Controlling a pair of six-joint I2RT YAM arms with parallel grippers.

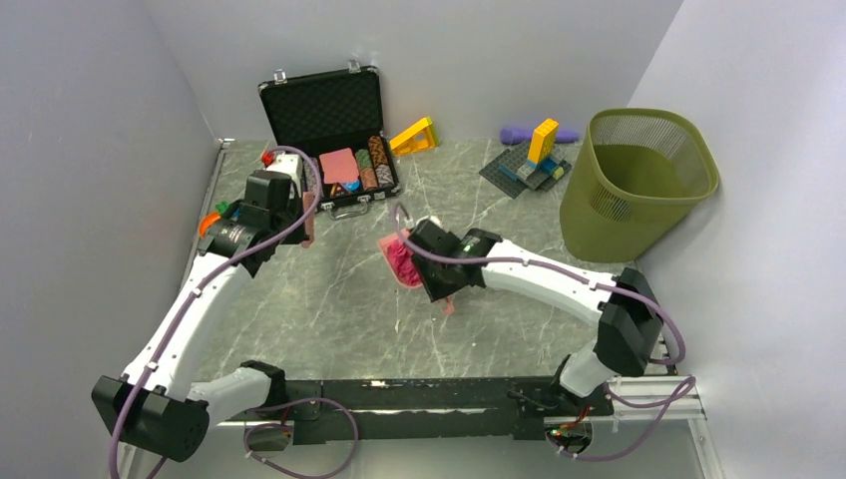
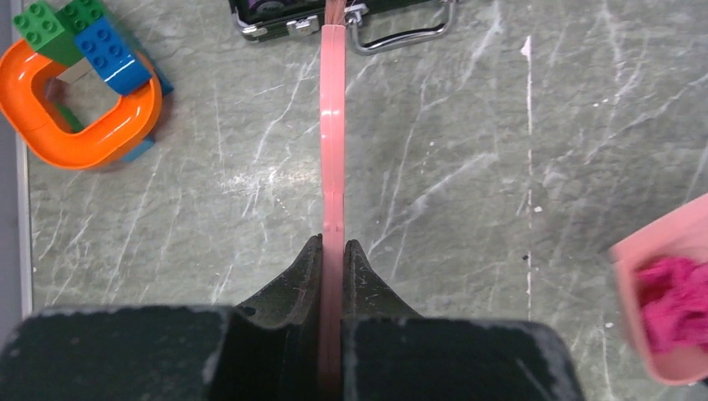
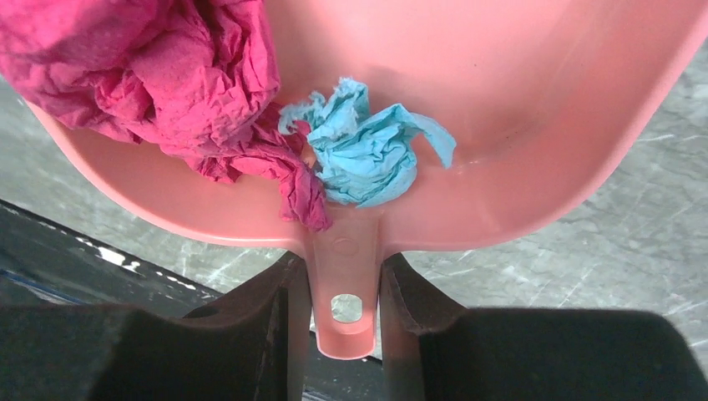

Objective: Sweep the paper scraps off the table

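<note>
Left gripper (image 2: 332, 247): jaws pressed almost together, pinching the flat handle of a pink brush (image 2: 332, 125), seen edge-on. Long axis of the brush from 6 to 12 in the left wrist view, far end toward the black case (image 2: 346, 17) at 12.

Right gripper (image 3: 342, 269): jaws partly open, closed on the narrow handle of a pink dustpan (image 3: 509, 125). Handle at 6, pan spreading toward 12.

Inside the pan, only clear from the right wrist: a big crumpled magenta wad (image 3: 159, 75) at 10, and a smaller light blue wad (image 3: 367, 159) at centre just above the handle root, the two touching. From the top camera only magenta visible in the pan (image 1: 399, 261), held above the middle of the grey veined table (image 1: 329, 309), handle toward 5, mouth toward 11.

Shown by the top camera alone: an olive wastebasket (image 1: 638, 180) at 2. Shown best by the left wrist: green and blue building blocks (image 2: 79, 38) on an orange ring at 10.
</note>
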